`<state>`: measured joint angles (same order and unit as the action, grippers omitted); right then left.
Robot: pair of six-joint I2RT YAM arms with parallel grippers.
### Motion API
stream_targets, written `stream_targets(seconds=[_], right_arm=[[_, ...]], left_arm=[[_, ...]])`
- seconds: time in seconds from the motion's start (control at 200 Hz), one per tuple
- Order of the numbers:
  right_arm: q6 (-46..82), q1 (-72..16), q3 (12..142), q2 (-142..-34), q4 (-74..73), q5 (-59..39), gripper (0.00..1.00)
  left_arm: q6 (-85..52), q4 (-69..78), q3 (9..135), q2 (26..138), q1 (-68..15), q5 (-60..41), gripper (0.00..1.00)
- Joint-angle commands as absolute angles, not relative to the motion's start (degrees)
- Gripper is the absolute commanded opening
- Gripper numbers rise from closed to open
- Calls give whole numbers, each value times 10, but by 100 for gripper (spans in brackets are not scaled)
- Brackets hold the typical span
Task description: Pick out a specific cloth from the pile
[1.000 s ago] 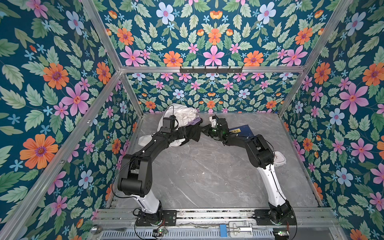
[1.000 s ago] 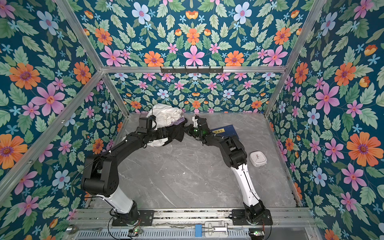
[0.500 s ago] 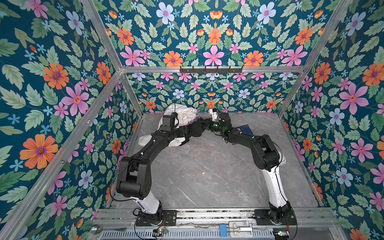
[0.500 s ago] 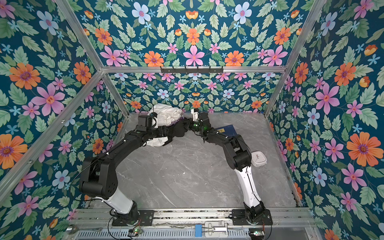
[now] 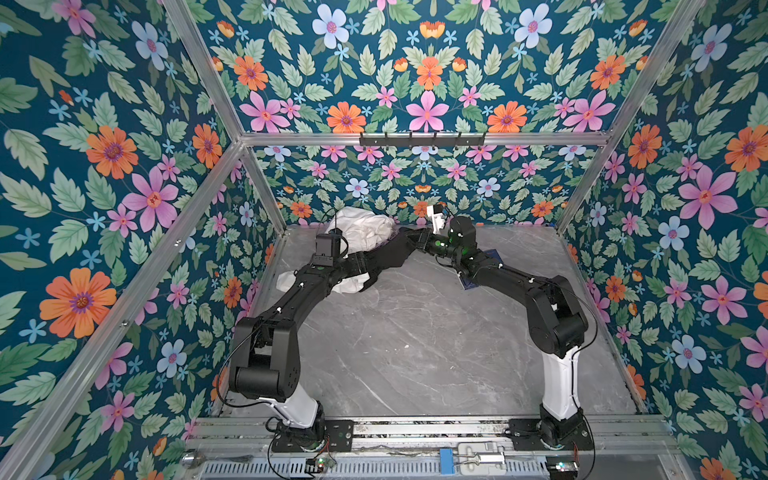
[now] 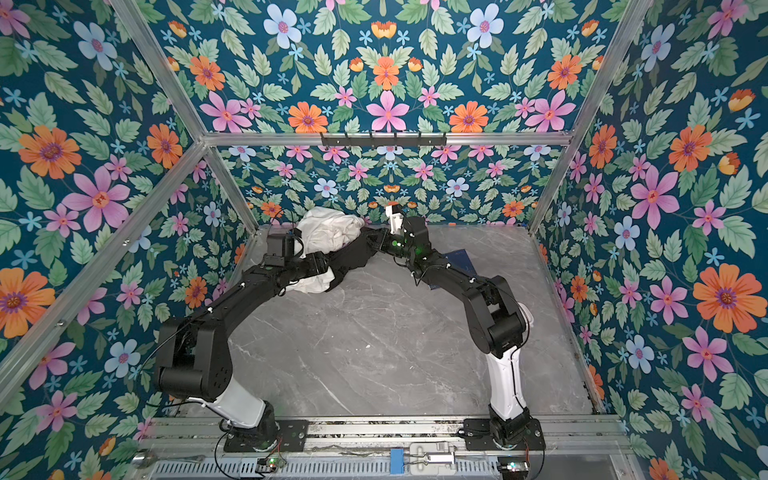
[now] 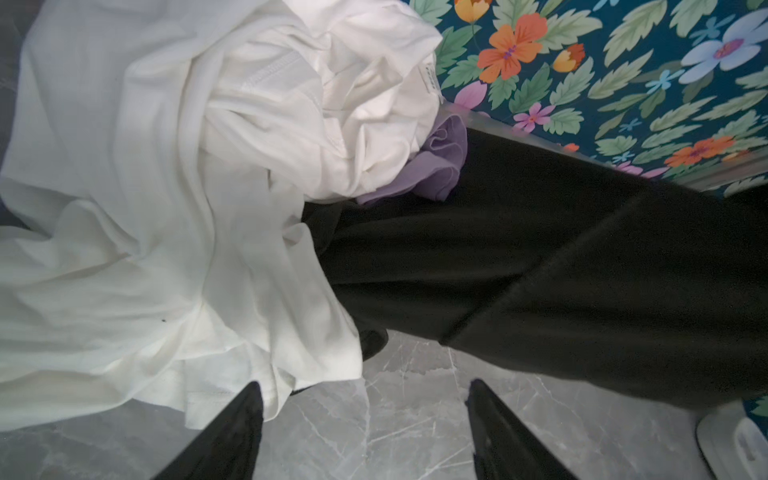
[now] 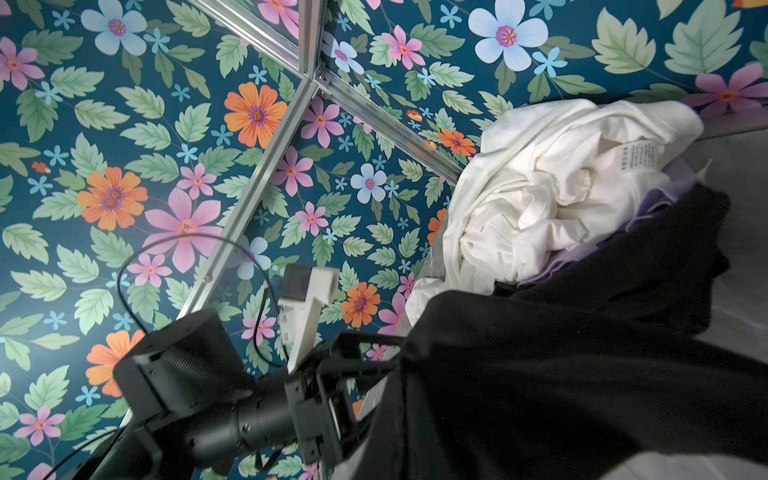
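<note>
The pile [image 5: 360,227] lies at the back left of the table. On top is a large white garment [image 7: 174,174], with a small lilac cloth [image 7: 436,166] tucked beside it. The black cloth [image 5: 388,255] [image 7: 561,257] stretches taut from under the white garment up to my right gripper [image 5: 412,242] [image 6: 372,242], which is shut on its raised end. In the right wrist view the black cloth [image 8: 561,374] covers the fingers. My left gripper [image 7: 363,388] [image 5: 360,266] hangs open over bare table by the white garment's edge, holding nothing.
A dark blue flat thing [image 5: 493,254] lies under the right forearm. A small white object [image 6: 528,316] sits near the right wall behind the right elbow. A hook rail [image 5: 422,139] crosses the back wall, and floral walls close in three sides.
The right gripper has risen and drawn back with the black cloth, pulling it tighter out of the pile. The left arm has hardly moved and its gripper has stayed open.
</note>
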<state>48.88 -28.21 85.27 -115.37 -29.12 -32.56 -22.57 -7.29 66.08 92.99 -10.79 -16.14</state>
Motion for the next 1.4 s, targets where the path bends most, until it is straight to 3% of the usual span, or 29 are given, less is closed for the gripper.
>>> stream_targets(seconds=[0.0,0.2,0.6,1.07,1.395], right_arm=[[462,-283,801,-1127,-284,-313,0],[473,-284,731,-1125,-311,-314,0],[472,-285,709,-1135,-323,-322,0],[471,-287,709,-1145,-322,-323,0],[471,-287,707,-1147,-322,-323,0]], left_arm=[[-253,-52,683,942,-114,-177,77],[-218,-96,742,983,-129,-137,73],[-197,-173,870,1101,-151,-29,61],[-210,-187,940,1176,-150,-32,40],[-197,-189,949,1205,-148,-6,37]])
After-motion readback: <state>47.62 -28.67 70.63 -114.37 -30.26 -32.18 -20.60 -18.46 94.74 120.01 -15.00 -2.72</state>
